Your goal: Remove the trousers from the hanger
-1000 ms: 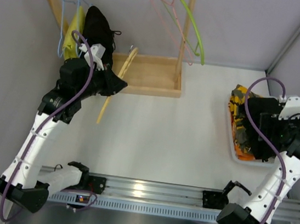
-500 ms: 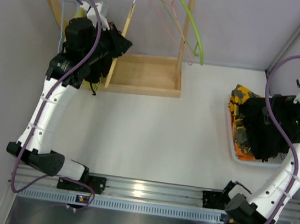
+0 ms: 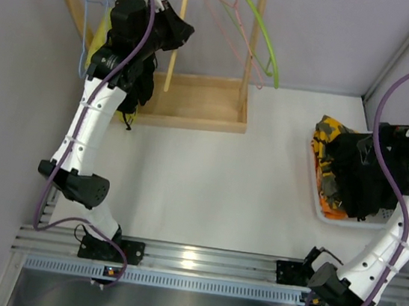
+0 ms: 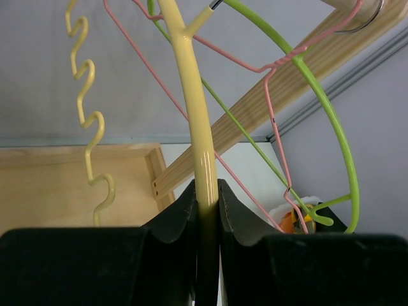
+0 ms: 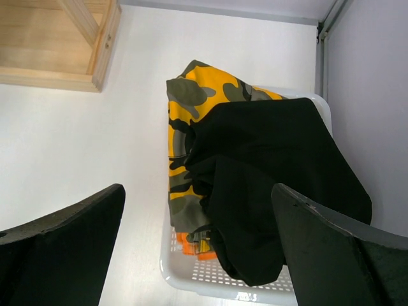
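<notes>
Left gripper [image 3: 172, 32] grips the hanger [image 3: 172, 64], raised at the rack [image 3: 196, 103]. Right arm [image 3: 405, 221] hovers over the basket [image 3: 332, 218].

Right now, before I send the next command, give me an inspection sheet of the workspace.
Surface: white table, wooden rack at far left, white basket at right.
Job's things: hanger bare, upright near the rack's rail; trousers off it, in the basket over the camouflage cloth.
Clutter: second black garment, green hanger and pink hanger on the rack.
Hands: left hand shut on the hanger; right hand open above the basket, empty.
Cables: purple cable along each arm; the left one arches by the rail.
Surroundings: grey walls; metal track under the arm bases.
</notes>
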